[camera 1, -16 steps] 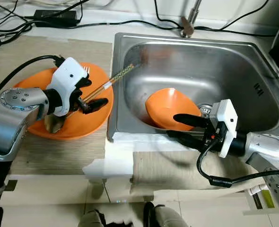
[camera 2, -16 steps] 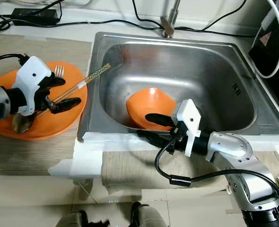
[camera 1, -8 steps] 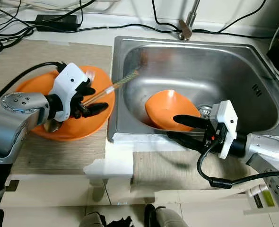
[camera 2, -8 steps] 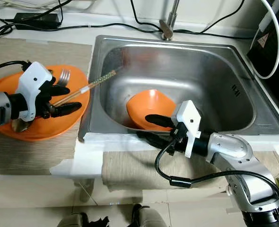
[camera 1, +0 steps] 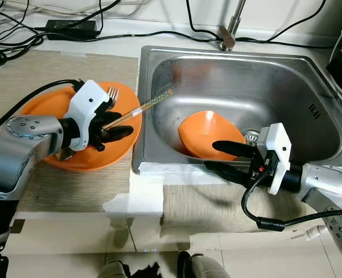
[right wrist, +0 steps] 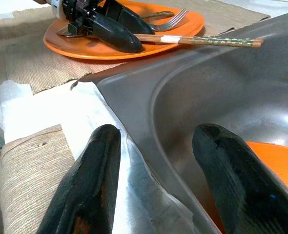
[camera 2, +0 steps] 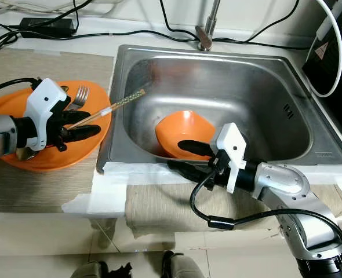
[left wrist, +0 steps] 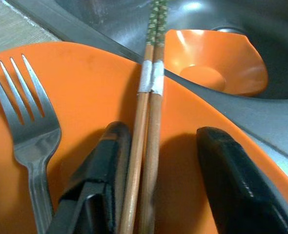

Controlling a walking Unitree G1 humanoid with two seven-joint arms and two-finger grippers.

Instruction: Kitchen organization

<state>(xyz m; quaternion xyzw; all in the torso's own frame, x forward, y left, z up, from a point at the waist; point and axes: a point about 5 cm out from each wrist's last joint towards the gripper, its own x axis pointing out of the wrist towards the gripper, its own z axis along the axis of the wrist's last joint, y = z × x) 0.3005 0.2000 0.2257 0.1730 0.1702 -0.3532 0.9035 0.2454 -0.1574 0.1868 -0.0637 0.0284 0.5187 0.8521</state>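
Note:
A pair of wooden chopsticks [camera 1: 139,108] with green patterned tips lies across the orange plate [camera 1: 43,103], tips jutting over the sink's left rim. My left gripper [camera 1: 109,123] is low over the plate, open, and the chopsticks [left wrist: 151,83] run between its fingers, close to one of them. A metal fork [camera 1: 113,92] rests on the plate beside them. An orange bowl [camera 1: 206,130] sits tilted in the steel sink [camera 1: 264,81]. My right gripper [camera 1: 226,157] is open astride the sink's front rim, one finger inside by the bowl and nothing held.
A tap [camera 1: 232,29] stands behind the sink, with cables and a black power adapter [camera 1: 69,25] along the back of the counter. White paper [camera 1: 142,194] and a woven mat cover the counter's front edge. A black appliance stands at the far right.
My left gripper has moved slightly toward the sink and sunk toward the plate, uncovering the fork. The chopstick tips shifted slightly toward the sink. The right arm has not moved.

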